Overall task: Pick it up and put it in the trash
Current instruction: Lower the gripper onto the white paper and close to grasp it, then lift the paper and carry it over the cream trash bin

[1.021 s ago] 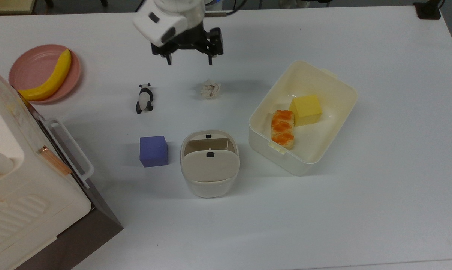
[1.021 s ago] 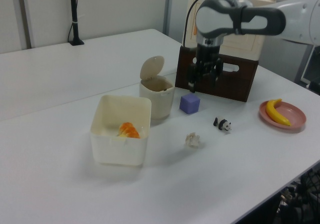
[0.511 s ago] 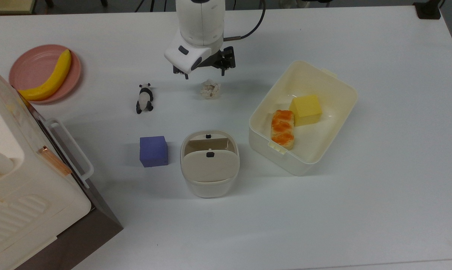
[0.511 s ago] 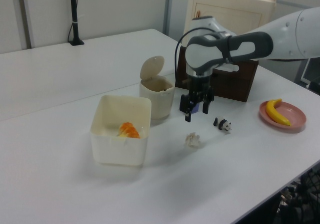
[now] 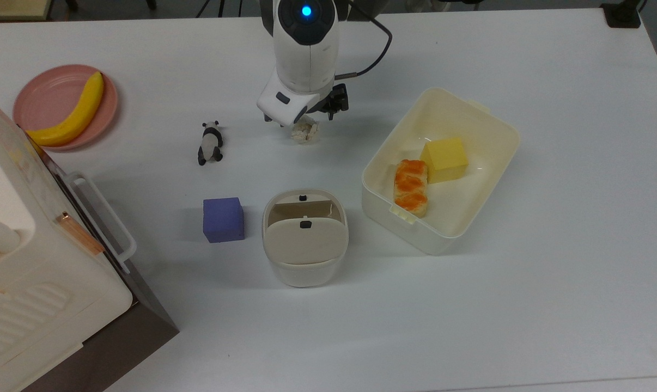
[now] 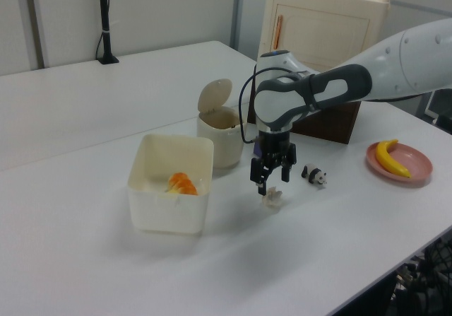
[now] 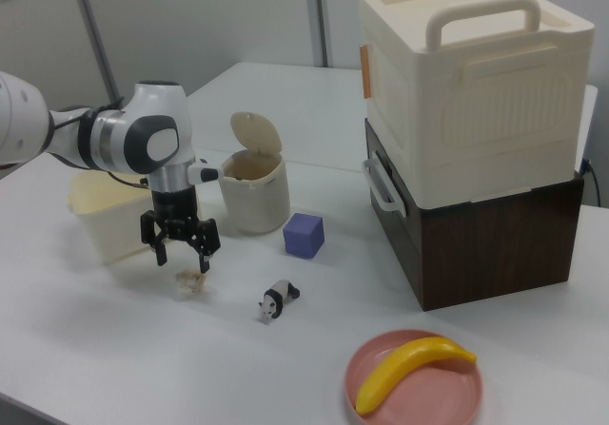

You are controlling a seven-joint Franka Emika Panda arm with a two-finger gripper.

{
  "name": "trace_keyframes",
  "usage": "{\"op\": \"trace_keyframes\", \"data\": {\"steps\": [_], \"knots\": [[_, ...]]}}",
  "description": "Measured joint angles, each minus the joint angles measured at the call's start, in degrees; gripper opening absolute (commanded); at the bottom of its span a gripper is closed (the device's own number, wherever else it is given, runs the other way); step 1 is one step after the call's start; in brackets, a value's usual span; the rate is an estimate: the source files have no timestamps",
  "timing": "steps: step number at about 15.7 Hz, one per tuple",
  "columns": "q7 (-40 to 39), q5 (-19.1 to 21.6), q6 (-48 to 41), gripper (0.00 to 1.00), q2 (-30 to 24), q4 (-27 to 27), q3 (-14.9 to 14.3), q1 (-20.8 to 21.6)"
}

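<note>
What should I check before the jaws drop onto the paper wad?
1. Gripper above paper wad, jaws spread: ok.
2. Wad free on the table, untouched: ok.
3. Panda figurine apart from the wad: ok.
4. Bin has one flap raised, opening exposed: ok.
5. Purple cube and tub flank the bin, not blocking it from above: ok.
6. Jaws centred over the wad: cannot tell.
</note>
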Motion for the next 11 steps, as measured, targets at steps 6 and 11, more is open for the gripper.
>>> {"op": "trace_keyframes", "data": {"steps": [6,11], "knots": [[-0.2,-1.6,2.1,0.44,2.8,-0.1,0.2,0.4],[-0.2,-2.1,2.2,0.00,3.3,0.0,0.2,1.2]]}}
